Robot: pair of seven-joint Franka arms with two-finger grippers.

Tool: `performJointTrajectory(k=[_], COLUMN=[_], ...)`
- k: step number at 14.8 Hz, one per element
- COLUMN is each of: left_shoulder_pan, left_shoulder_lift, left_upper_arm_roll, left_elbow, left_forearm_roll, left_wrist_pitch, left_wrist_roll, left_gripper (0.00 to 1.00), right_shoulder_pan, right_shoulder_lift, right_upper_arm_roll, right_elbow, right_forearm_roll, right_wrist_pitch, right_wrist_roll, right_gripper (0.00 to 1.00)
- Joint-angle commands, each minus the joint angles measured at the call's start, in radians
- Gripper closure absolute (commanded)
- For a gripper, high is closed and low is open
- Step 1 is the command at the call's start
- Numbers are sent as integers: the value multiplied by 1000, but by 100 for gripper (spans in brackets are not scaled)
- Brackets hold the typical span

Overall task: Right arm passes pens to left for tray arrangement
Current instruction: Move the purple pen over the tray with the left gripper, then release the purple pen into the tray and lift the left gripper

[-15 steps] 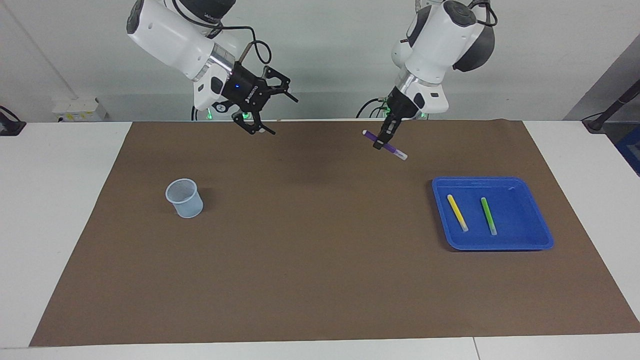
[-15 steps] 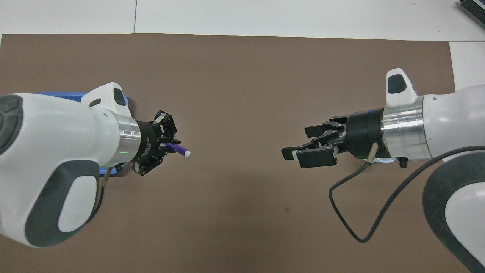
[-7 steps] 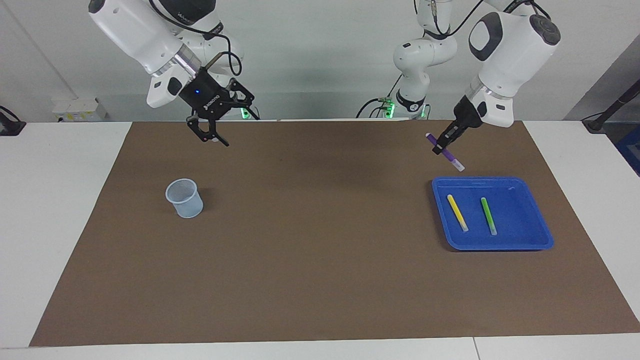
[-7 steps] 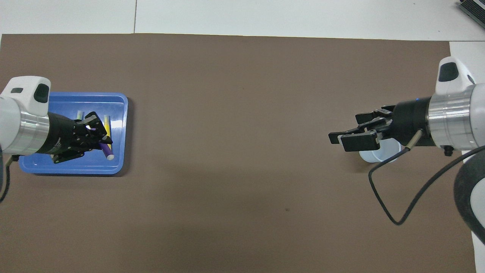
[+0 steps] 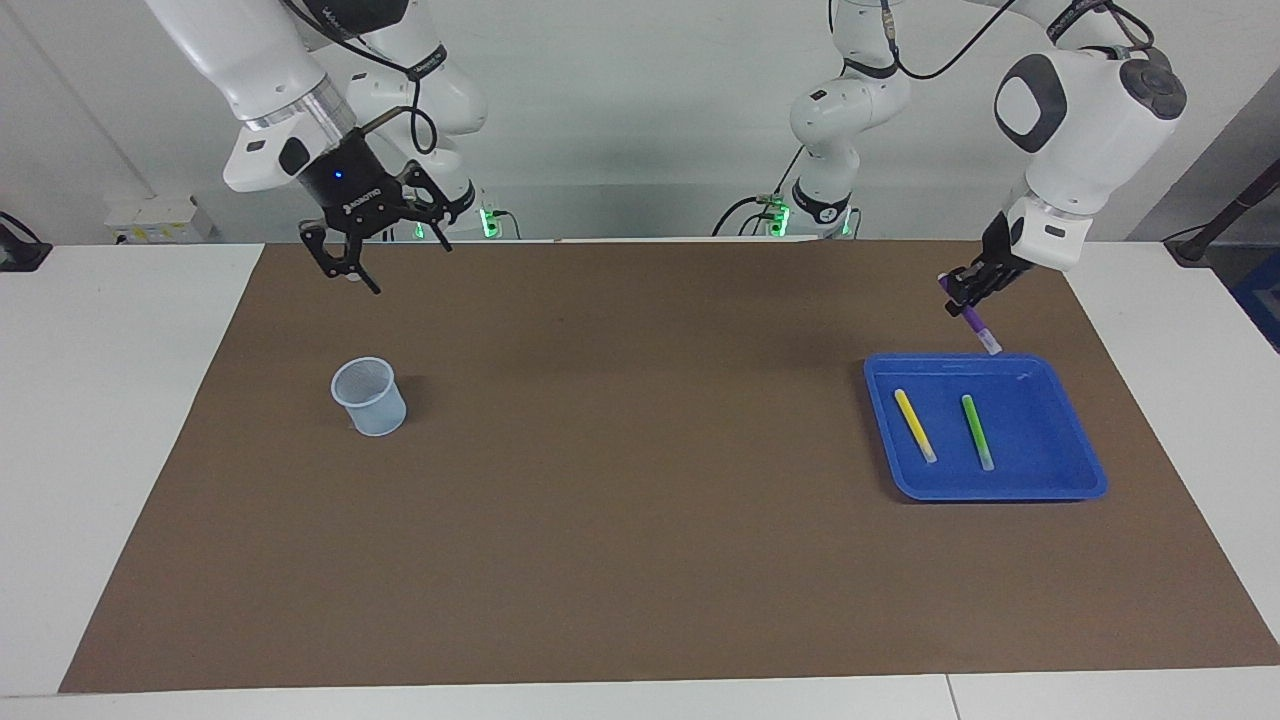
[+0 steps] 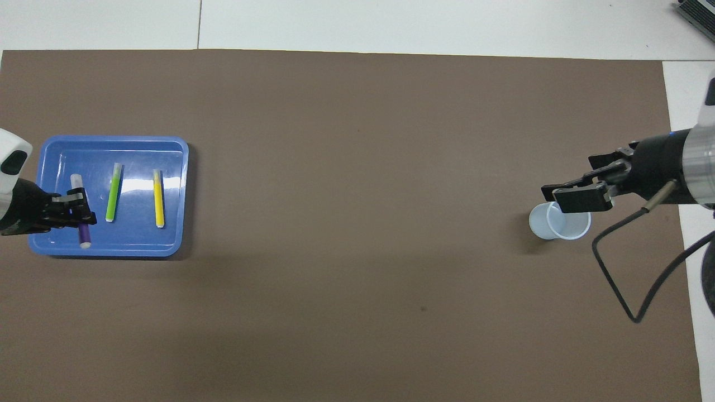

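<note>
My left gripper (image 5: 966,295) (image 6: 78,209) is shut on the purple pen (image 5: 975,324) (image 6: 83,234), which hangs tilted in the air over the blue tray (image 5: 1070,490) (image 6: 173,245). In the tray lie the yellow pen (image 5: 915,425) (image 6: 158,197) and the green pen (image 5: 977,431) (image 6: 114,191), side by side and apart. My right gripper (image 5: 345,270) (image 6: 570,192) is open and empty, raised over the mat by the cup at the right arm's end of the table.
A small pale-blue cup (image 5: 370,397) (image 6: 560,221) stands upright on the brown mat (image 5: 620,470) (image 6: 357,167) at the right arm's end. The right arm's black cable (image 6: 620,279) loops down over the mat's edge.
My left gripper has carried the purple pen from the middle of the table over to the tray. My right gripper has drawn back toward its own end, over the cup.
</note>
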Motion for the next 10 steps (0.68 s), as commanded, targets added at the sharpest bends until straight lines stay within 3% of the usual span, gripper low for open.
performJointTrajectory(k=[1,5,10], left_shoulder_pan=[39,35,76], left_shoulder_lift=[64,189,315], left_upper_arm_roll=[-10,-10,-10], left_elbow=[-7,-7,-1], left_forearm_roll=[73,250,403], left_wrist_pitch=[81,213,331], left_wrist_roll=[98,150,226], left_gripper=[100,100,100], right_shoulder_pan=[-13,19,51], right_shoulder_lift=[41,73,73], right_upper_arm_roll=[6,-92,-157], right_elbow=[77,148,134], right_forearm_roll=[-130,-190,-250], right_wrist_pitch=[-48,-97,-88], right_wrist_roll=[20,20,20], right_gripper=[0,0,0])
